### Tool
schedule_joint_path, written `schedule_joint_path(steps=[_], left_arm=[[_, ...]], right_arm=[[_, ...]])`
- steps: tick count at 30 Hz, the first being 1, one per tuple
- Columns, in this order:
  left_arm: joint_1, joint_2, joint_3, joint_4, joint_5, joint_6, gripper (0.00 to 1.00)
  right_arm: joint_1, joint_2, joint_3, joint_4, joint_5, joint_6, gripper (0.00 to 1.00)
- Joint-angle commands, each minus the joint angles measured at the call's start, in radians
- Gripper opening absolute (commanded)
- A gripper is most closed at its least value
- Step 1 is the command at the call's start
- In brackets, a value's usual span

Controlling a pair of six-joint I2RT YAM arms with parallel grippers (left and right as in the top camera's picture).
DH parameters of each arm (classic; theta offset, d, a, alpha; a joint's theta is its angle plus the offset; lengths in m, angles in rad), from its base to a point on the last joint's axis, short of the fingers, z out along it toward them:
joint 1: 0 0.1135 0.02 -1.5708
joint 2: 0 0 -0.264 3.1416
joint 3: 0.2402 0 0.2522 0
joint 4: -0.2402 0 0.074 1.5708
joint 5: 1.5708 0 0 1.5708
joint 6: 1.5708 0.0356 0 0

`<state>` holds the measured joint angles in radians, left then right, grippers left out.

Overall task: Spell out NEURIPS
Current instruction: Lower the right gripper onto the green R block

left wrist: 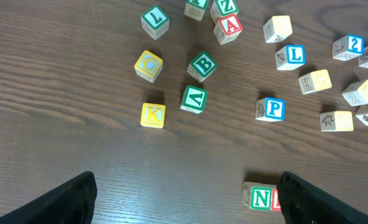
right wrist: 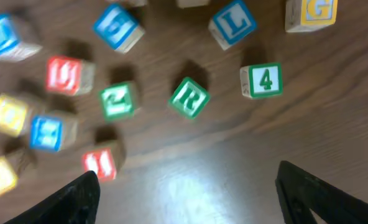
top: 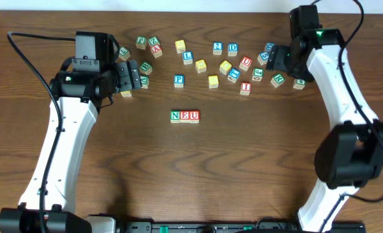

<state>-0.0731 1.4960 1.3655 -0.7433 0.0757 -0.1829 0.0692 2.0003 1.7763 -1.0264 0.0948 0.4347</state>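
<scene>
A row of blocks reading N E U (top: 185,116) lies at the table's middle; its green N (left wrist: 260,198) shows by the right finger in the left wrist view. A blue P block (top: 178,80) (left wrist: 272,109) lies above the row. A green R block (right wrist: 189,96) (top: 277,79) and a red I block (right wrist: 100,163) (top: 245,87) lie at the back right. My left gripper (top: 134,74) (left wrist: 187,199) is open and empty over the left cluster. My right gripper (top: 277,58) (right wrist: 190,193) is open and empty above the right cluster, near the R.
Loose blocks lie across the back: yellow K (left wrist: 153,115), green B (left wrist: 202,65), yellow C (left wrist: 148,64), red A (left wrist: 229,26), blue L (left wrist: 291,56) on the left; a red U (right wrist: 66,74), green 4 (right wrist: 262,81), blue L (right wrist: 232,23) on the right.
</scene>
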Motion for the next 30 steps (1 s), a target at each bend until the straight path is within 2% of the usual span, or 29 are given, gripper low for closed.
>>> schedule_joint_path(steps=[1,6,13,17,24,30], left_arm=[[0.004,0.0,0.02,0.001,-0.006,-0.006,0.91],[0.004,0.0,0.019,0.0,-0.006,-0.006,0.92],[0.004,0.0,0.019,0.001,-0.006,-0.006,0.91],[0.004,0.0,0.019,0.001,-0.006,-0.006,0.91],[0.004,0.0,0.018,0.001,-0.006,-0.006,0.91],[0.004,0.0,0.018,0.001,-0.006,-0.006,0.91]], right_arm=[[-0.021,0.053,-0.005,0.031,0.019,0.153,0.84],[-0.027,0.106,-0.005,0.091,0.019,0.206,0.78],[-0.027,0.168,-0.005,0.126,0.02,0.25,0.77],[-0.027,0.191,-0.005,0.141,0.026,0.253,0.76],[-0.027,0.209,-0.005,0.147,0.031,0.254,0.68],[-0.027,0.217,-0.007,0.147,0.034,0.253,0.65]])
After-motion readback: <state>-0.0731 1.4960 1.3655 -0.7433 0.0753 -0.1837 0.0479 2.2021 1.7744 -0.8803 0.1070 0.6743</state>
